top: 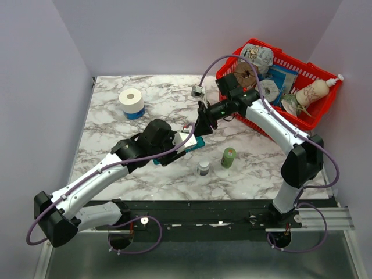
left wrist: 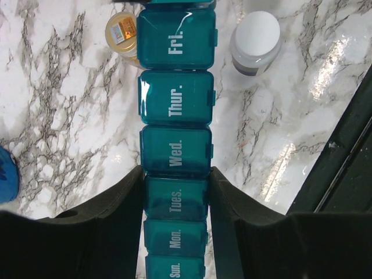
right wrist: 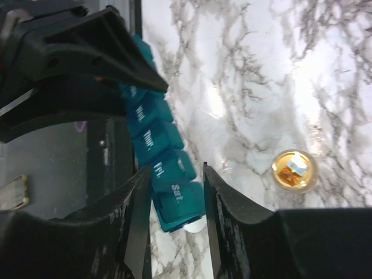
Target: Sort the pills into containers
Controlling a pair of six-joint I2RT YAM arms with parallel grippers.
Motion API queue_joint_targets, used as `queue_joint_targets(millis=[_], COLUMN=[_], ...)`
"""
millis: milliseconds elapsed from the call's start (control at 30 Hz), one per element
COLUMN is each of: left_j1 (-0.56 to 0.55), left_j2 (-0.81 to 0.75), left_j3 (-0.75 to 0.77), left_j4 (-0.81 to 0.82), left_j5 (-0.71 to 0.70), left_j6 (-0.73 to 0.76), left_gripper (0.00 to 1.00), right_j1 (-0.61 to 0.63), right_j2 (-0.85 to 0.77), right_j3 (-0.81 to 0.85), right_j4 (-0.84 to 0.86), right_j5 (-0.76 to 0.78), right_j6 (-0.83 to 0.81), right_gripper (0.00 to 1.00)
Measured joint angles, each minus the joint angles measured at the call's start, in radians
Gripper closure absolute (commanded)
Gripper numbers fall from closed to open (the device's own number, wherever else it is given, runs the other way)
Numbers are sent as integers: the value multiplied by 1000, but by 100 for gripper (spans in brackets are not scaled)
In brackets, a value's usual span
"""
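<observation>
The pill organiser (left wrist: 176, 99), a long teal strip of day-marked compartments, is held up in the air above the middle of the marble surface (top: 110, 131), caught between the two arms. The left claw (left wrist: 176, 174) is closed narrowly on it, one dark finger pressed against each long side at the "Tues." compartment, with "Mon." and "Sun." running back between the fingers and "Wed.", "Thur." and "Fri." reaching out ahead. In the left wrist view every lid lies flat and shut. The right claw (right wrist: 176, 168) stands at the far end of the strip with its jaws partway apart, one on each side of the "Sat." compartment. Whether they press on the plastic or only straddle it I cannot tell. The pills (right wrist: 294, 170) are not in the organiser: none show, and the amber-brown patch on the tan top of the small clear bottle (left wrist: 121, 32) is a label. That bottle stands upright on the surface, below and beside the "Fri." compartment, on the side away from the arm bases. On the other side of the strip, below its "Fri." and "Sat." end, stands a white bottle (top: 203, 168). A green bottle (top: 228, 157) stands just to the right of it, apart from the organiser. A white roll (top: 131, 100) on a blue base sits well off to the left towards the back. The red basket (top: 321, 110), full of assorted packets, occupies the back right corner behind the right arm.
</observation>
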Motion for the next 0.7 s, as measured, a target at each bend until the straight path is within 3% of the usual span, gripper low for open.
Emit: queue_joint_targets(millis=[500, 533, 667, 700], left_j1=[-8, -8, -6, -5], left_j2=[-13, -14, -16, -17], left_j3=[-10, -12, -31, -38], left_j4=[64, 68, 78, 79], left_j5=[31, 32, 35, 35], left_j6=[-1, -1, -1, -1], left_gripper=[100, 100, 100, 100], right_j1=[0, 0, 0, -1], right_j2=[0, 0, -1, -1], right_j3=[-25, -26, -17, -5], right_j4=[154, 156, 163, 160], right_j5=[200, 207, 211, 210], right_j6=[84, 84, 84, 82], right_gripper=[54, 52, 26, 24])
